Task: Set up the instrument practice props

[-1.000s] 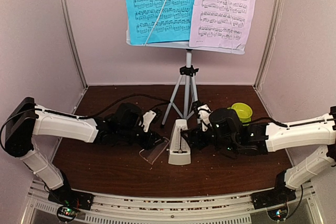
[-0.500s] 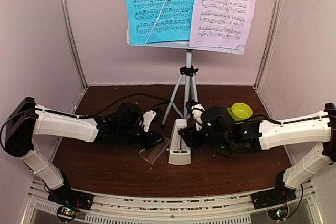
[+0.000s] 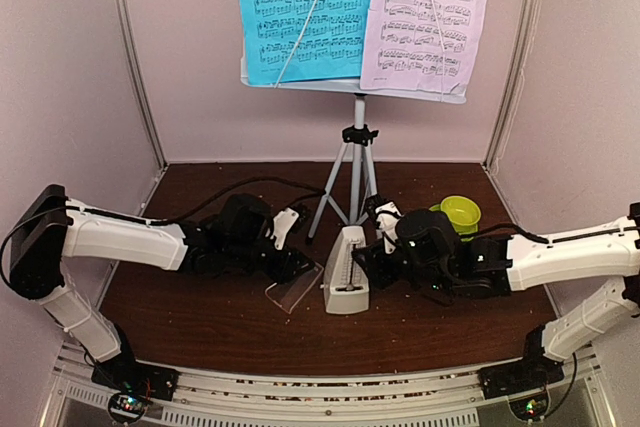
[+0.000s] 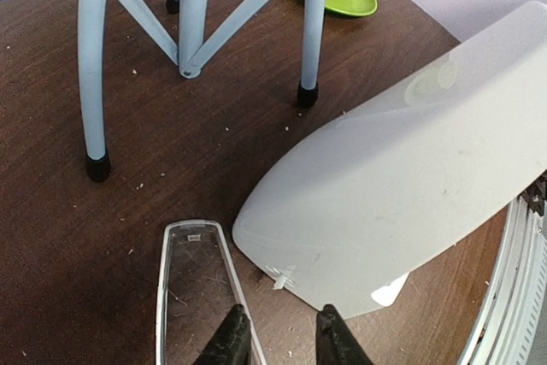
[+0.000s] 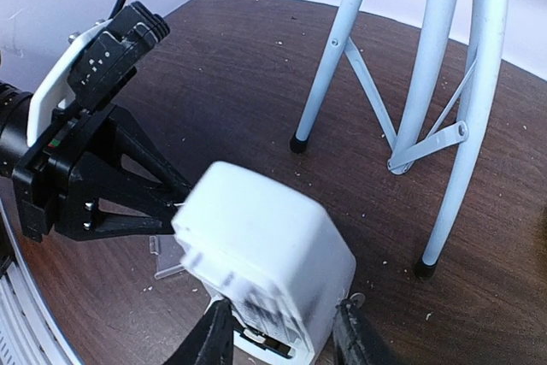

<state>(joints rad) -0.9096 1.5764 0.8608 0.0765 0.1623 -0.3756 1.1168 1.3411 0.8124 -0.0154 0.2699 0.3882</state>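
Note:
The music stand desk [image 3: 352,88] stands at the back on grey tripod legs [image 3: 355,172], with the cyan sheet [image 3: 300,7] and the lilac sheet [image 3: 428,12] on it. The cream metronome [image 3: 345,269] stands upright on the table in front of the tripod. My right gripper [image 3: 368,265] is shut on the metronome's [image 5: 265,254] upper part, which is blurred. My left gripper [image 4: 282,339] is open low over the table, with the metronome's side [image 4: 402,177] just ahead. Its left fingertip [image 4: 232,339] overlaps the rim of a clear cover [image 4: 192,297] lying flat.
A lime-green cup and saucer [image 3: 460,212] sit right of the tripod, behind my right arm. The clear cover [image 3: 292,289] lies left of the metronome. Tripod feet [image 5: 297,143] stand close behind both grippers. Pale walls enclose the brown table [image 3: 200,317].
My right gripper has closed on the metronome and shifted it a little. The right arm moved left, then back a little. The left arm has not moved.

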